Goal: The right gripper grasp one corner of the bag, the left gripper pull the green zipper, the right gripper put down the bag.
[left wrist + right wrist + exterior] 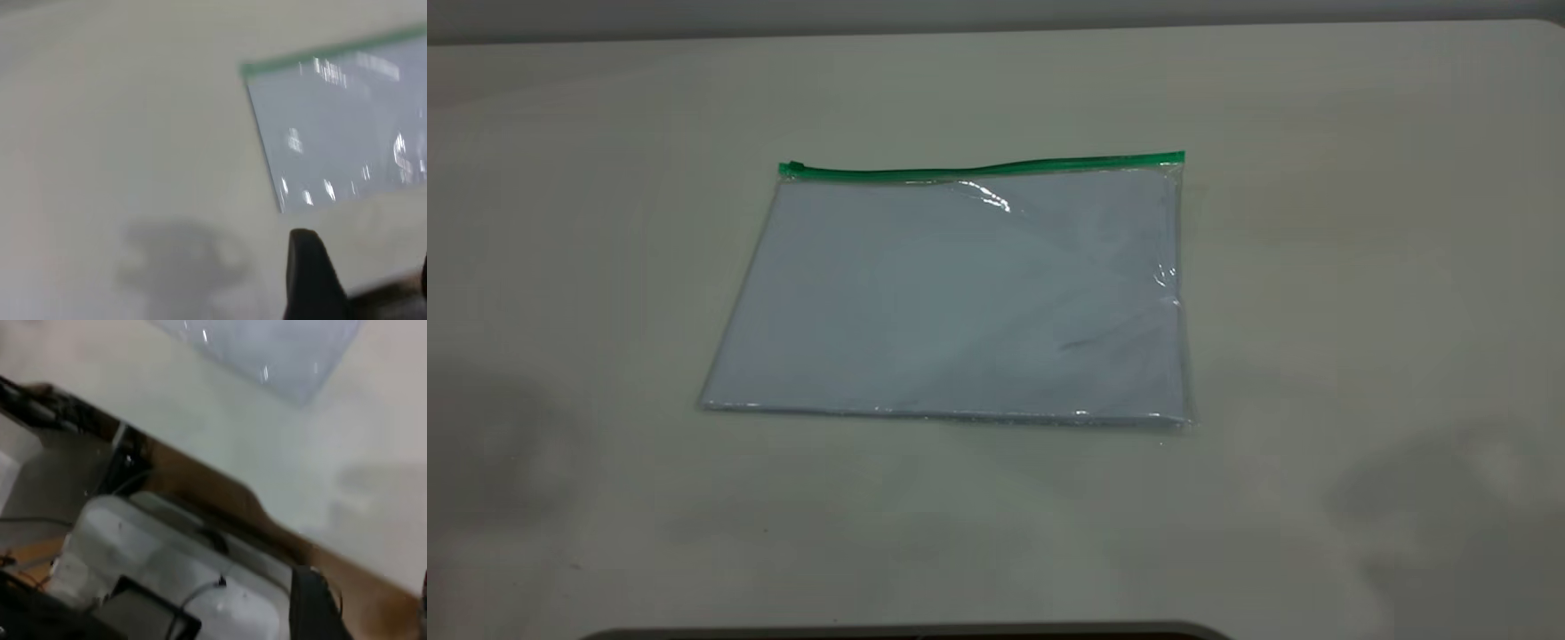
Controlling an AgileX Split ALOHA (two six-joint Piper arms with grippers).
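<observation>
The bag (960,293) lies flat on the table, a clear pouch with a white-bluish sheet inside. The green zipper (978,167) runs along its far edge, with the slider tab (791,167) at the left end. The strip's right corner (1181,158) lies free. No gripper shows in the exterior view. In the left wrist view the left gripper (365,250) is open and empty above bare table, short of the bag (340,127) and its green strip (320,57). In the right wrist view the right gripper (365,573) is open and empty over the table's edge, far from the bag (267,347).
The brown table edge (220,487) crosses the right wrist view, with a grey-white box (167,573) and cables beyond it, off the table. A dark rim (907,631) shows at the table's near edge. Arm shadows fall on the table's near left and right.
</observation>
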